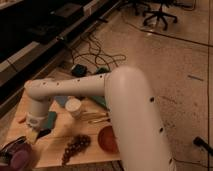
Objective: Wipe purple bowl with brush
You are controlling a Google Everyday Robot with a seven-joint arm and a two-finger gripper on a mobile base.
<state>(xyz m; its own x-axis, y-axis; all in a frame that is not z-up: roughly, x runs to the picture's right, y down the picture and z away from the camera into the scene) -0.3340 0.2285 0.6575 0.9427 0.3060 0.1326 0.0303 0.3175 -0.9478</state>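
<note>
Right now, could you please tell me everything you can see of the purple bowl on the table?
The purple bowl sits at the near left corner of the wooden table, partly cut off by the picture's lower edge. It is round, glossy and dark purple-maroon, and stands upright with its opening facing up. What is inside cannot be made out. The gripper hangs just above and to the right of its rim, with the brush at its tip; whether the brush touches the bowl cannot be told.
</note>
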